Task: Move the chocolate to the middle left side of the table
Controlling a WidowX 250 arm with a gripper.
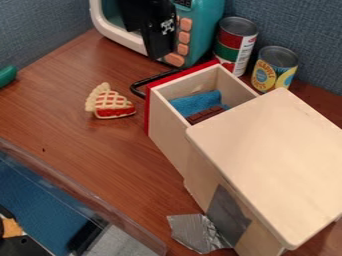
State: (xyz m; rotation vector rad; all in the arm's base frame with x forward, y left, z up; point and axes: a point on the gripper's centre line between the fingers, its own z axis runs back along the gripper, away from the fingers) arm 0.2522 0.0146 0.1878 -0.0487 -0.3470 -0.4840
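From where I'm standing, the chocolate (pixel 206 114) lies inside the open drawer (pixel 167 129), against the blue cloth (pixel 194 104) and partly under the overhang of the cabinet's top (pixel 274 160). The black gripper (pixel 157 47) hangs beyond the drawer's red front, apart from the chocolate; whether it is spread or pressed together, I cannot tell.

With the drawer already open, I'd say the step in hand is getting to the chocolate and picking it up. The next move calls for the gripper to come over the drawer, line up with the bar and go down between the wooden walls. That overhang looks like the awkward part, and the cloth could easily get pinched along with it.

After that, I'd want a straight lift clear of the drawer's rim, then a carry to the worktop (pixel 80 145) at the drawer's left, setting it down clear of the pie slice (pixel 112 104) near the drawer's front.
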